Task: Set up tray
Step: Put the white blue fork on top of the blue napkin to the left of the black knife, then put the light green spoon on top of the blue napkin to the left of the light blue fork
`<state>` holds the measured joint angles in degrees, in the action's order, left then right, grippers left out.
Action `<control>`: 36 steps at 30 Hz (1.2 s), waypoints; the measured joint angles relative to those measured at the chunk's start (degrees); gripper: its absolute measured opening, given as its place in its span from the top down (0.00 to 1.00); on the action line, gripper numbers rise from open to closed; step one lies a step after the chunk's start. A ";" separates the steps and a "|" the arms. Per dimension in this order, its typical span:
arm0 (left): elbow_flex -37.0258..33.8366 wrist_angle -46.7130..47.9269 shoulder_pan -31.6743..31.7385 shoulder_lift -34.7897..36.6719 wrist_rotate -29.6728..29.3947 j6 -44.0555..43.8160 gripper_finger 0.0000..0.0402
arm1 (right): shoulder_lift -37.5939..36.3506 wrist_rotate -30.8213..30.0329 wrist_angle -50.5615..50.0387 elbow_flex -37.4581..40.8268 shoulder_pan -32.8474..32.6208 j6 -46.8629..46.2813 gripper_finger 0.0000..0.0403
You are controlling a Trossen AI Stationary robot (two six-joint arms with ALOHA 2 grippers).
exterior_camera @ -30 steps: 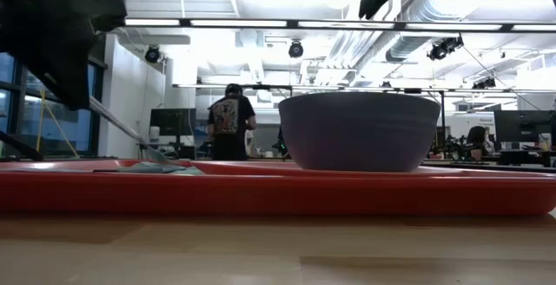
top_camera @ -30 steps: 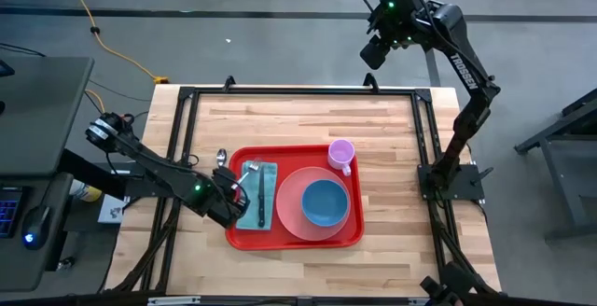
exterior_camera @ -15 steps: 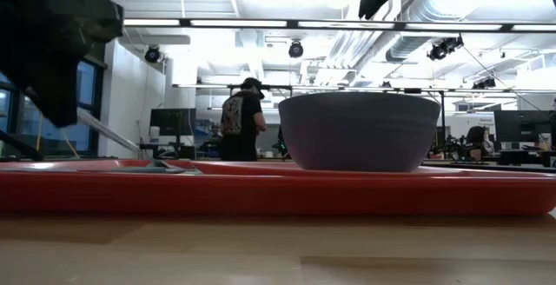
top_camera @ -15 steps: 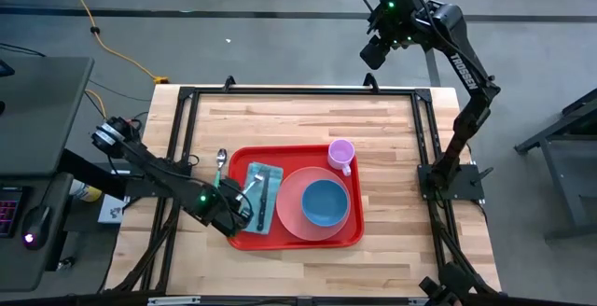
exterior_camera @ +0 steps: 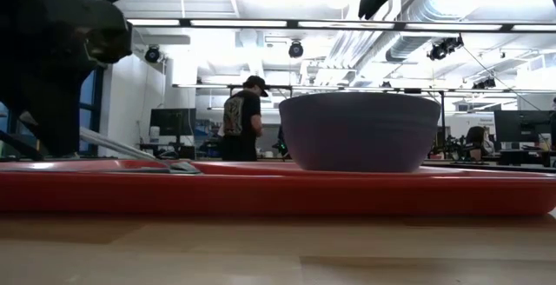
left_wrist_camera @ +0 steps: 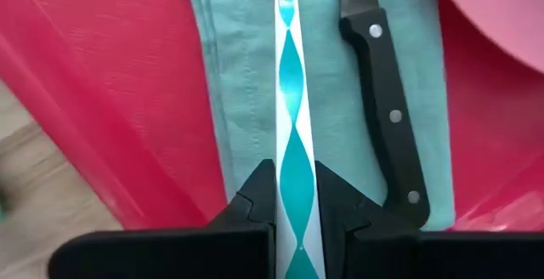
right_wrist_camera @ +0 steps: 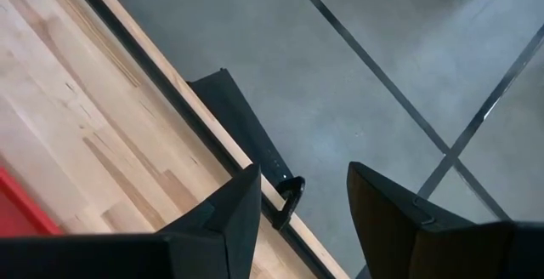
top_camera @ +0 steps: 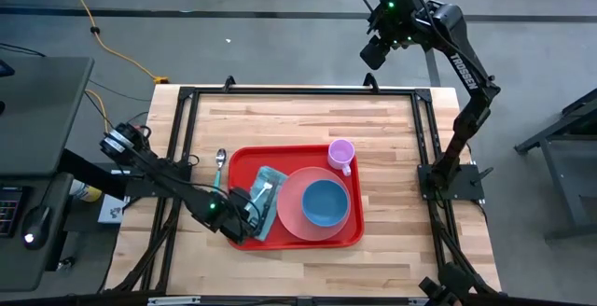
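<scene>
The red tray (top_camera: 298, 242) lies mid-table and carries a pink plate (top_camera: 289, 211) with a blue bowl (top_camera: 324, 202), a pink cup (top_camera: 341, 154) and a grey-green napkin (left_wrist_camera: 242, 75). A black-handled knife (left_wrist_camera: 387, 113) lies on the napkin. My left gripper (top_camera: 244, 215) is low over the tray's near left corner, shut on a utensil with a white-and-teal diamond handle (left_wrist_camera: 287, 100). My right gripper (right_wrist_camera: 297, 198) hangs open, high beyond the table's far right corner. My left gripper pinches the utensil's patterned handle (left_wrist_camera: 293, 202) between its two fingers, with the handle running out along them. The fingers slant steeply down from the near left. The utensil (exterior_camera: 130, 149) slopes down over the napkin, beside the knife, its far end low at the tray.
A metal spoon (top_camera: 221, 161) lies on the wood just left of the tray. Bare table stretches beyond the tray's far side and to its right. People stand in the room behind the table.
My left gripper has sunk and moved toward the table's near edge, tipping further downward while staying shut on the utensil. The utensil has come down with it and now lies flatter over the napkin.
</scene>
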<state>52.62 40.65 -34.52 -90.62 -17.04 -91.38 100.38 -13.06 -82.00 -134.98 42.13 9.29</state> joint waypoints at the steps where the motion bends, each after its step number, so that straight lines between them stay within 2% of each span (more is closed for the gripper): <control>1: -0.02 -0.20 -0.02 -0.18 -0.07 0.08 0.83 | 0.00 0.00 0.00 0.00 0.00 0.08 0.62; 8: -0.02 -1.71 -0.04 -0.12 2.34 2.90 0.58 | 0.00 0.00 -0.02 0.00 0.00 0.24 0.62; 14: -0.02 -2.32 -0.02 -0.12 2.72 4.35 0.48 | 0.00 0.00 -0.02 0.00 0.00 0.86 0.62; 18: -0.02 -2.28 -0.02 0.23 0.13 4.34 0.48 | 0.00 0.00 -0.03 0.00 0.00 0.88 0.62; 22: -0.02 -1.06 0.02 3.17 -7.75 4.86 0.50 | 0.00 0.00 -0.04 0.00 0.00 1.13 0.62; 24: -0.02 0.90 0.43 5.06 -11.37 6.01 0.52 | 0.00 0.00 -0.04 0.00 0.00 1.21 0.62; 27: -0.02 6.26 1.72 8.46 -13.36 7.50 0.55 | 0.00 0.11 -0.06 0.00 0.00 1.21 0.62; 32: -0.02 21.92 5.40 14.14 -13.04 8.44 0.61 | 0.00 2.73 -0.07 0.00 0.00 1.12 0.62; 36: -0.02 34.91 9.91 17.81 -6.65 5.11 0.66 | 0.00 3.17 -0.07 0.00 -0.28 1.08 0.62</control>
<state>52.60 75.56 -24.62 -72.81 -23.69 -86.27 100.38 -9.89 -82.06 -134.98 41.85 10.37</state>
